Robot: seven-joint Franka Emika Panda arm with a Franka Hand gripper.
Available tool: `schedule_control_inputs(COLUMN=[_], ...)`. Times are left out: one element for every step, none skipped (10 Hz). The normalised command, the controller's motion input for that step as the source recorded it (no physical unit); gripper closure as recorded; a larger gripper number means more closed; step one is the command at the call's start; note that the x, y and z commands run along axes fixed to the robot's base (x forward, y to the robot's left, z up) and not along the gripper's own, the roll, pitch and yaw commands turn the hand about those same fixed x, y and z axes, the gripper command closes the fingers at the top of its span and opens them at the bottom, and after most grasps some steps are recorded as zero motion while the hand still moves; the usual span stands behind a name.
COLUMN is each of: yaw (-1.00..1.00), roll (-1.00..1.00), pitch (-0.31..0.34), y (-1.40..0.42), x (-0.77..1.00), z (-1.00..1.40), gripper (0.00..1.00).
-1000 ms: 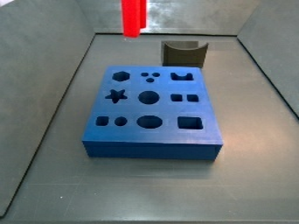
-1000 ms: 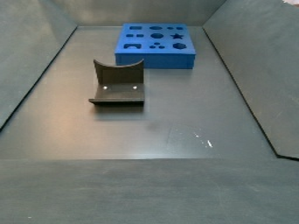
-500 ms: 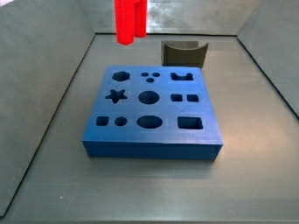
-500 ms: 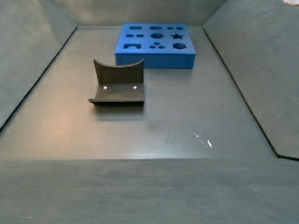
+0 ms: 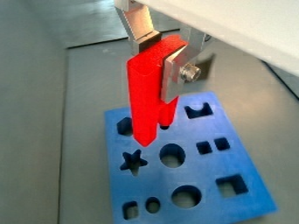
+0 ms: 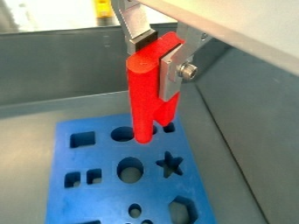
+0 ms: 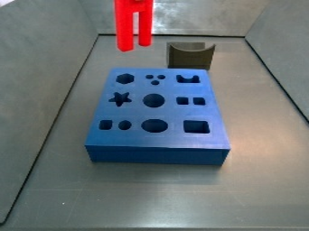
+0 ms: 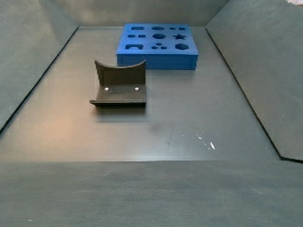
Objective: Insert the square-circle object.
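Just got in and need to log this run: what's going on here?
The arm is meant to insert the square-circle object, and is holding it. A dark block sits on the floor, apart from the blue board. The red object hangs above the board's far end, near the star-shaped hole in a wrist view. It shows clamped between the gripper's jaws.

Matt blue board (image 7: 158, 115); smooth red object (image 7: 133, 43) above it; dull grey floor (image 8: 178, 133).
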Motion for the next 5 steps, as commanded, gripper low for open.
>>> schedule_control_inputs(yaw=[-1.0,-1.0,-1.0,-1.0,-1.0], roll=[0.04,0.04,0.04,0.04,0.04], pitch=[0.0,0.0,0.0,0.0,0.0], y=[0.0,0.0,0.0,0.0,0.0], x=[0.0,0.0,0.0,0.0,0.0], z=[-0.13,-0.13,-0.13,-0.13,-0.13], gripper=[1.0,1.0,1.0,1.0,1.0])
